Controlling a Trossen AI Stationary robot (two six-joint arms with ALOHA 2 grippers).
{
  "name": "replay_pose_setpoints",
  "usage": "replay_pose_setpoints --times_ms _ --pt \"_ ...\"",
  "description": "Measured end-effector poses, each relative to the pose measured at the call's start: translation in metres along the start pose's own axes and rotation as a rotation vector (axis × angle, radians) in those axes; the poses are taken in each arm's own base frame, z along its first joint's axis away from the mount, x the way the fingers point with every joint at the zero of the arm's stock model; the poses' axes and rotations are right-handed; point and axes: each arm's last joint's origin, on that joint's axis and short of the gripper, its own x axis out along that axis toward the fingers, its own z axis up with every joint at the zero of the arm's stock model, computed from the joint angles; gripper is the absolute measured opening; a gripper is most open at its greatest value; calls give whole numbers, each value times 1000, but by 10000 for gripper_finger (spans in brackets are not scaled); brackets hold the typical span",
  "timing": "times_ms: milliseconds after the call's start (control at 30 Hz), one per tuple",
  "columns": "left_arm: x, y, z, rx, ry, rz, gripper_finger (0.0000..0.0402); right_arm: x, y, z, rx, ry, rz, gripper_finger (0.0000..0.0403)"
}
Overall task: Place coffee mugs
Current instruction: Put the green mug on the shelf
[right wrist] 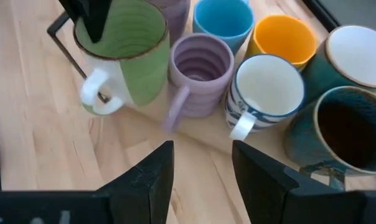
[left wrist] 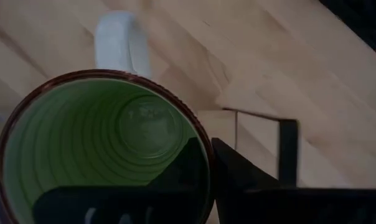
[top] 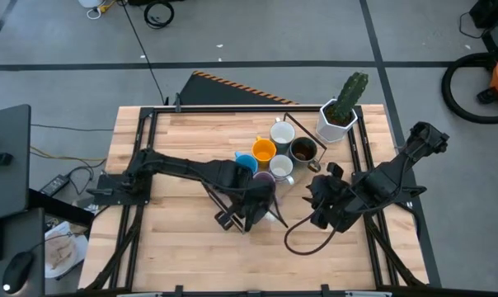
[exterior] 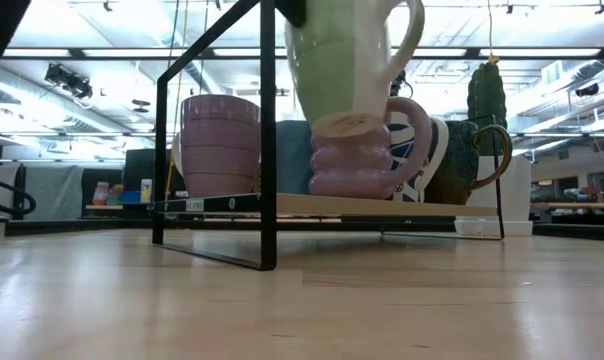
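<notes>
My left gripper [left wrist: 210, 155] [top: 260, 200] is shut on a green mug with a white handle [left wrist: 101, 149] [right wrist: 122, 50] [exterior: 347, 60], in the air at the near end of a black wire shelf [exterior: 267, 205]. On the shelf stand mugs: lilac [right wrist: 200, 65] [exterior: 367, 160], blue [right wrist: 222, 18], orange [right wrist: 281, 37], white with blue marks [right wrist: 263, 93], white [right wrist: 362, 56] and dark brown [right wrist: 343, 130]. A second lilac mug [exterior: 217, 145] shows in the low view. My right gripper [right wrist: 203, 165] [top: 315, 202] hangs open over the table, right of the green mug, touching nothing. My left gripper holds the green mug by its rim [left wrist: 203, 140], on a stretch away from the handle [left wrist: 116, 43]. One finger [left wrist: 185, 165] is inside the cup and the other [left wrist: 238, 171] outside the wall. The fingers come from above, pointing down. The mug hangs upright, lifted clear of table and shelf.
A white faceted pot with a cactus [top: 338, 120] stands at the shelf's far right corner. A black cable loop [top: 303, 239] hangs over the wood from the right arm. Bare wooden table [top: 175, 239] lies to the near left.
</notes>
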Motion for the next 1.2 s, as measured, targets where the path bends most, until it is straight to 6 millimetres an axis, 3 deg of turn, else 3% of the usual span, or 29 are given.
replay_pose_setpoints --times_ms 433,600,833,1200 --pt "10 -6 -11 -80 57 -116 23 -10 -8 2 19 -40 13 168" --pt "15 1 -14 -156 70 -117 23 -10 -6 2 24 -46 21 168" --pt "41 1 -13 -198 145 -134 23 -11 -5 2 21 -48 29 168" --pt "42 -3 -13 -201 223 -62 37 -11 -4 2 12 -56 38 167"
